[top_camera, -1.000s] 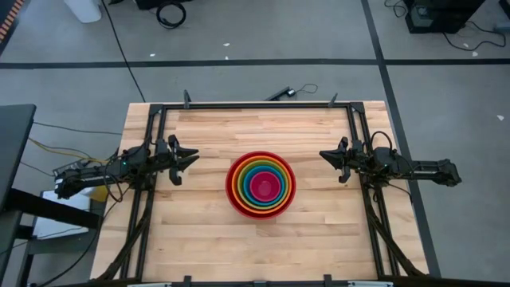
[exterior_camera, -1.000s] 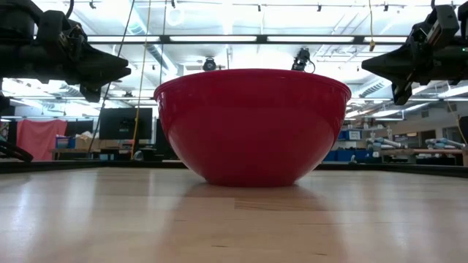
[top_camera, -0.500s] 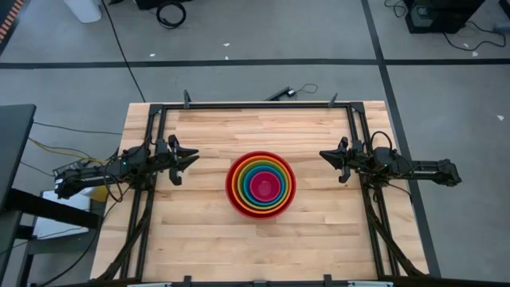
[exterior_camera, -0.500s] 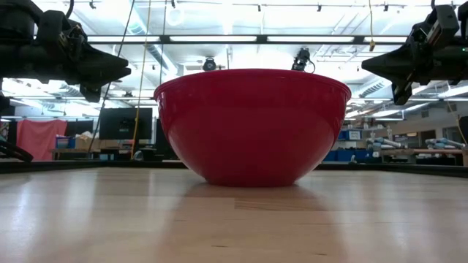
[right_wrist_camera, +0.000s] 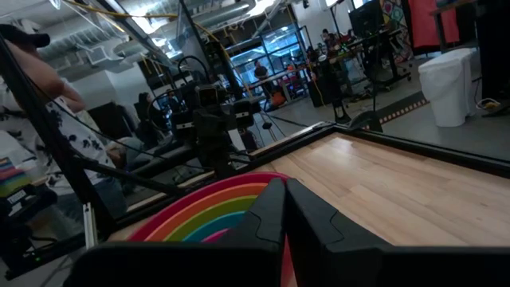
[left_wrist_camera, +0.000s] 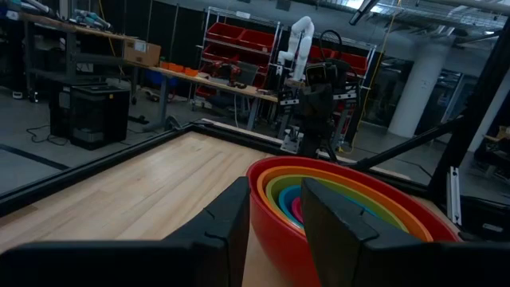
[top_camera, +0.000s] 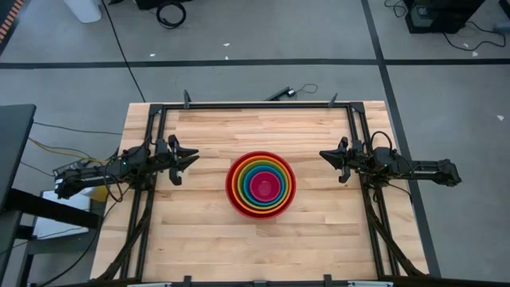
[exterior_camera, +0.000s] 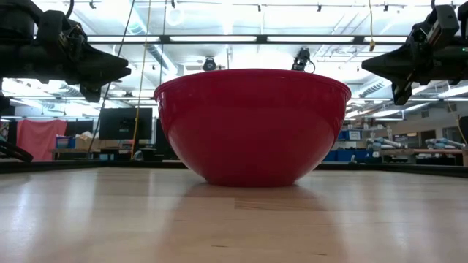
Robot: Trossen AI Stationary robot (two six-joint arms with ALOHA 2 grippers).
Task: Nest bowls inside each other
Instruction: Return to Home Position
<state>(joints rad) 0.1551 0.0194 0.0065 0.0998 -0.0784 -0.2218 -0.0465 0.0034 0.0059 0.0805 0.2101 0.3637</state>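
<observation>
The wooden table point(top_camera: 199, 239) carries 5 nested bowls at its middle: red bowl point(top_camera: 260, 214), orange bowl point(top_camera: 233, 182), yellow-green bowl point(top_camera: 239, 183), blue bowl point(top_camera: 245, 185), pink bowl point(top_camera: 263, 186) (innermost). My left pincer point(top_camera: 194, 159) hovers left of them, slightly parted, empty; my right pincer point(top_camera: 324, 155) hovers right, closed, empty.

5 nested bowls point(top_camera: 260, 185) at centre of table point(top_camera: 199, 235)

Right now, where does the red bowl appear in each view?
High view: red bowl, outermost ring, middle of the table.
Low view: red bowl fills the centre.
Left wrist view: red bowl close ahead.
Right wrist view: red bowl close ahead.
Shared landmark: the wooden table.
</observation>
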